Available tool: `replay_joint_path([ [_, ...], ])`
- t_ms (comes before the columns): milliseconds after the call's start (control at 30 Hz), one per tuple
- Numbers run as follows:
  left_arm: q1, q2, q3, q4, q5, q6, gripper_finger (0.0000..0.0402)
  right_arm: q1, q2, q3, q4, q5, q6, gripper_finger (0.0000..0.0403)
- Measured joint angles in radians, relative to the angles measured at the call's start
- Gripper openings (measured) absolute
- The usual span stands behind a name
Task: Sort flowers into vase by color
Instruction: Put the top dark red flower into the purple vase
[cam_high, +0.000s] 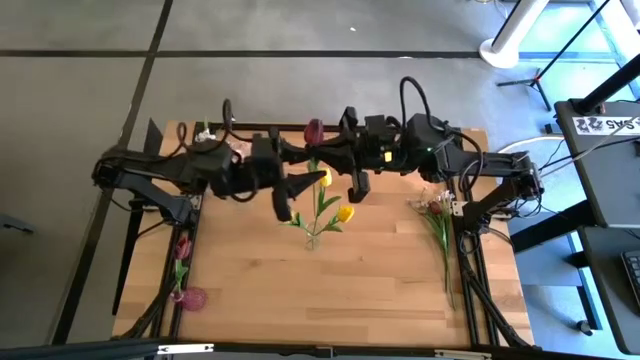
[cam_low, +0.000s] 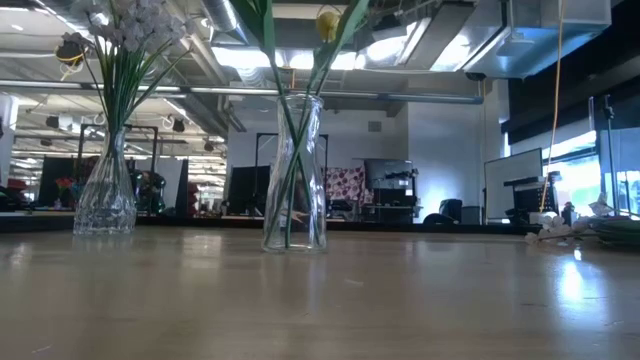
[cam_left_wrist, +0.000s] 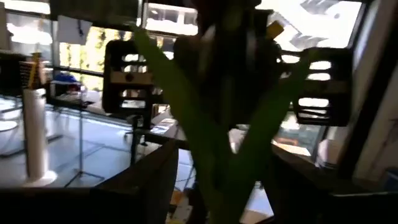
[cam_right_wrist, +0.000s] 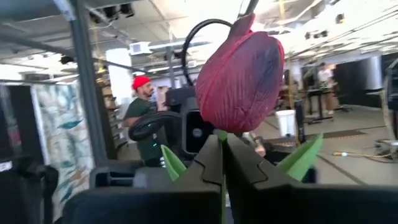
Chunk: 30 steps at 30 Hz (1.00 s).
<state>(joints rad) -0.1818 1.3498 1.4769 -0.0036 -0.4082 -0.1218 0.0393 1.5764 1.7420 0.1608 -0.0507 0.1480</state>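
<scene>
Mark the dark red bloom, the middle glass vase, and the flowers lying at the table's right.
dark red bloom (cam_right_wrist: 241, 81), right wrist view, petals.
middle glass vase (cam_low: 294, 190), low view, body.
loose flowers (cam_high: 437, 222), high view, stems.

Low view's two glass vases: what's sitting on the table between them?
Nothing: in the low view, the wooden table is bare between the vase of white blossoms and the vase of yellow tulips; only the room shows behind.
</scene>
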Motion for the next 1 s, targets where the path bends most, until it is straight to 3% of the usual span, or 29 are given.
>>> replay_joint_path([
  [100,0.000,0.018,0.000,0.010,-0.058,0.002,0.0212,0.001,0.000,0.000,-0.017,-0.018,0.000,0.0001],
  [233,0.000,0.020,0.000,0.013,-0.111,0.001,0.0181,0.001,0.000,0.000,-0.044,0.067,-0.001,0.0008],
  [367,0.000,0.017,0.000,0.017,-0.150,0.001,0.0106,0.001,0.000,0.000,-0.058,0.108,-0.012,0.0029],
  [500,-0.007,0.010,0.000,0.010,-0.157,0.001,0.0016,0.001,0.000,0.000,-0.057,0.122,-0.029,0.0076],
  [733,-0.079,-0.060,0.000,-0.093,-0.146,0.004,0.0005,0.008,-0.019,-0.001,-0.043,0.076,-0.052,0.0213],
  [833,-0.124,-0.134,0.000,-0.151,-0.097,0.019,0.0003,0.029,-0.044,-0.001,-0.011,0.073,-0.085,0.0267],
  [1000,-0.203,-0.284,0.000,-0.316,-0.010,0.020,0.0002,0.085,-0.076,0.000,-0.027,0.068,-0.103,0.0316],
])
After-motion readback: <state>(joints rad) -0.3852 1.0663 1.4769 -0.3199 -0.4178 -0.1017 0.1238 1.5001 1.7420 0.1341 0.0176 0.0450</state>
